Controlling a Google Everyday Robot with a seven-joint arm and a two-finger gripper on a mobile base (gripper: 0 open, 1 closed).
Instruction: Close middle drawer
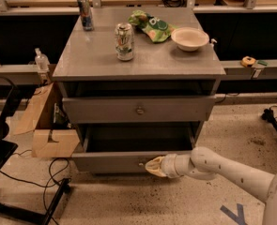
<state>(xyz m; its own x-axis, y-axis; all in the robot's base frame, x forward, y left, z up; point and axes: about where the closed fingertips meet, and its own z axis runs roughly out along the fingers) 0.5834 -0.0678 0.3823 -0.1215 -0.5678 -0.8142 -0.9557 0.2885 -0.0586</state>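
The middle drawer (114,161) is pulled out of the grey cabinet, and its deep grey box is open to view. Its flat front has a small round knob (140,164). My gripper (153,166) comes in low from the right on a white arm. Its tan fingertips are shut together and press against the drawer front just right of the knob. The uppermost drawer front (139,109) stands above it, slightly out from the cabinet. The lowest drawer front is hidden behind the open drawer.
On the cabinet top (86,55) stand a soda can (124,41), a thin dark can (85,13), a green chip bag (153,26) and a white bowl (189,38). A cardboard box (46,130) and cables (44,182) lie on the floor at left.
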